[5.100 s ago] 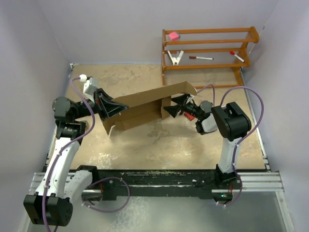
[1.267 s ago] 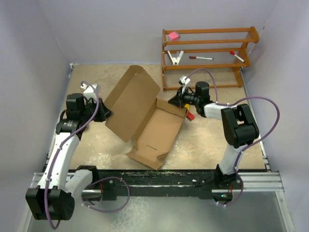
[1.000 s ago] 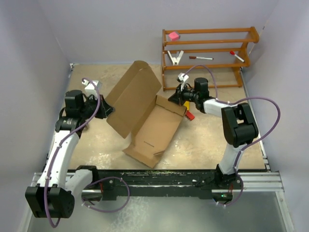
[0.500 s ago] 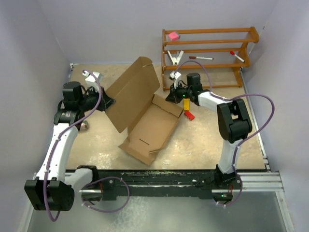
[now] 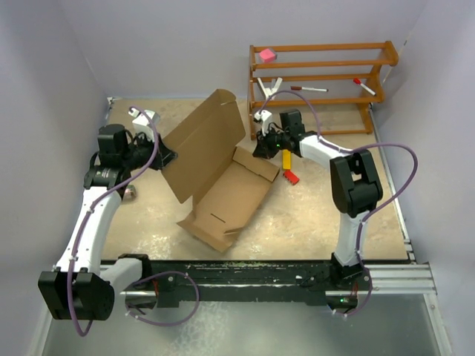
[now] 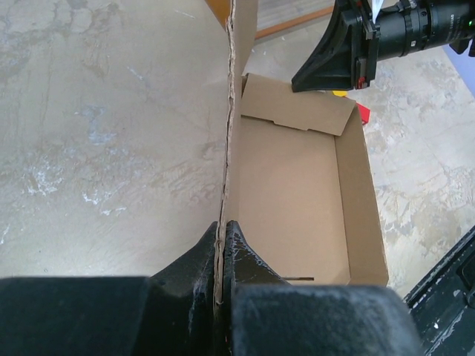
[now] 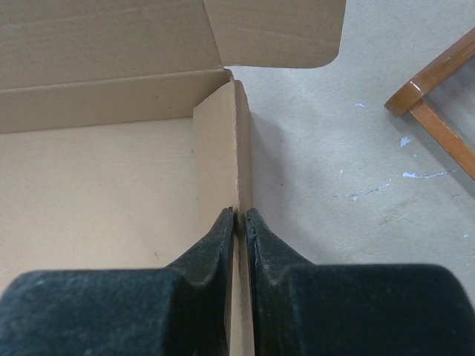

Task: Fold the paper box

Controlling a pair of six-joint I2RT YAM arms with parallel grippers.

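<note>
Lying open at table [image 5: 326, 215] ctr, paper box [image 5: 223, 178] was plain brown corrugated card, shallow tray [image 5: 241, 196] w/ lid [image 5: 204, 144] raised steeply, left gripper [image 6: 223, 230] pinched lid edge, right gripper [image 7: 239, 215] fingers [image 7: 208, 259] stood narrow, clamping tray's end wall.

Worktop [image 5: 319, 215]: mottled beige, scuffed white in patches.
Far right: wooden rack [image 5: 319, 48] against the back wall.
- Upper shelf: pink block [image 5: 267, 54] at the left end.
- Lower shelf: white clip [image 5: 272, 87] at left, red-tipped marker [image 5: 308, 89] in the middle, second red-capped marker [image 5: 364, 86] lying askew at right.

In front of the rack: yellow block [image 5: 286, 160], with a red block [image 5: 290, 177] just near of it.
Left side: small grey item [image 5: 130, 193], too small to identify.
</note>
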